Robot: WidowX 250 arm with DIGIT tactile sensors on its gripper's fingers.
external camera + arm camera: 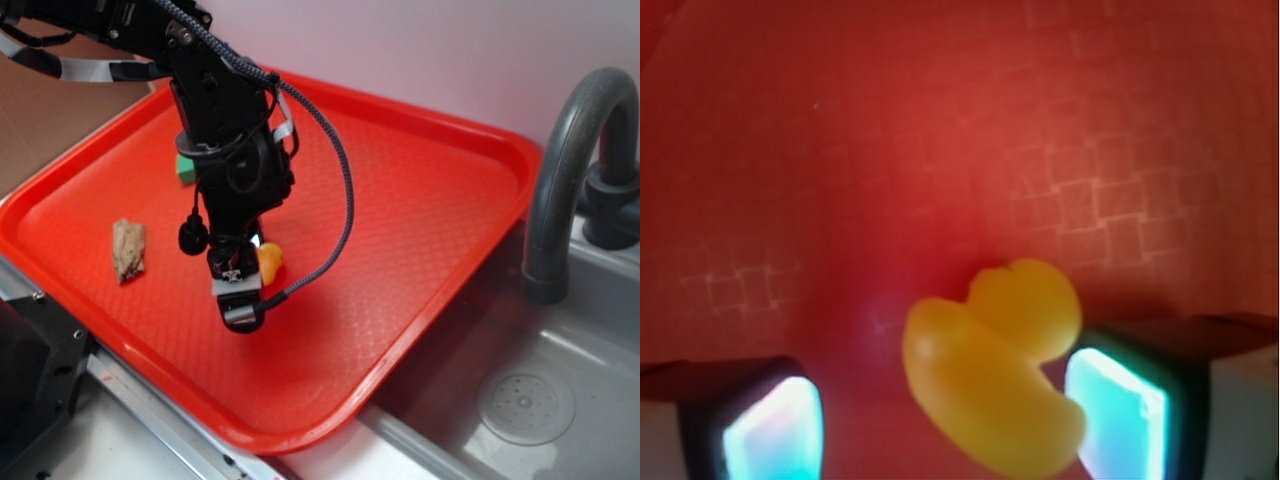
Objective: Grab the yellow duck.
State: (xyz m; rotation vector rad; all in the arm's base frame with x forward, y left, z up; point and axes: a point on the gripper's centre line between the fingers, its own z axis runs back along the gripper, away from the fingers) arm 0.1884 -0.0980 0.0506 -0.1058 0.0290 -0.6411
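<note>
Exterior view: yellow duck (pixel 270 260) largely hidden behind gripper (pixel 240 290); green block (pixel 185 168) partly covered by arm, upper left. Wrist view: fingers (pixel 775 430) cut off at bottom edge; duck blurred.

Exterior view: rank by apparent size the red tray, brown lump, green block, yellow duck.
1. red tray, by far the largest.
2. brown lump.
3. green block and yellow duck: not ranked, since both are partly hidden behind the arm and the gripper, so only slivers show.
</note>
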